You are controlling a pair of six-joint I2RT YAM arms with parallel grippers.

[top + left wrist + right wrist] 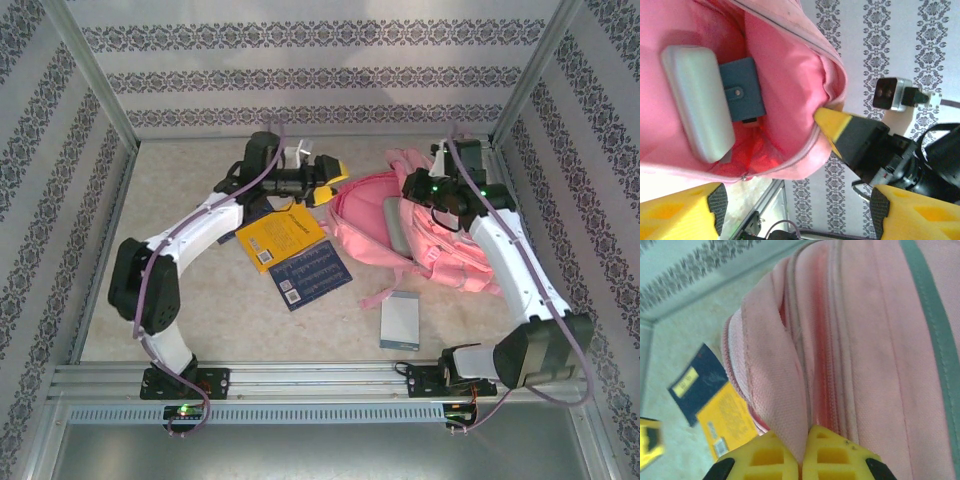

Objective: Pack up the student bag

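The student bag (440, 245), a big pink backpack, lies at the back right of the table with its mouth facing left. My right gripper (413, 188) is shut on a fold of the bag's pink rim (790, 390) and holds the mouth open; the yellow fingers (835, 455) pinch the fabric. My left gripper (332, 172) hovers just outside the mouth, open, with nothing between its fingers (685, 212). Inside the bag (790, 60) lie a pale grey case (697, 100) and a dark teal pouch (742, 92).
A yellow book (280, 238) and a dark blue book (310, 272) lie overlapping on the table left of the bag. A grey booklet (400, 320) lies near the front edge. Patterned walls close in the back and both sides.
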